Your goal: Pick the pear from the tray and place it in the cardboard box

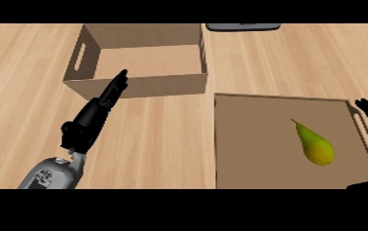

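A green-yellow pear (315, 144) lies on its side in the right half of the brown tray (251, 142), stem toward the far left. The open cardboard box (137, 85) stands behind and left of the tray, with nothing showing inside. My left hand (90, 120) is over the counter at the left, fingers straight and pointing up toward the box's front wall. It is open and holds nothing. Only small black bits of my right hand (361, 104) show at the right edge, by the tray's far right corner and apart from the pear.
A dark grey flat object (243, 27) lies at the far edge of the wooden counter (165, 142), right of the box. Bare counter runs between the box and the tray.
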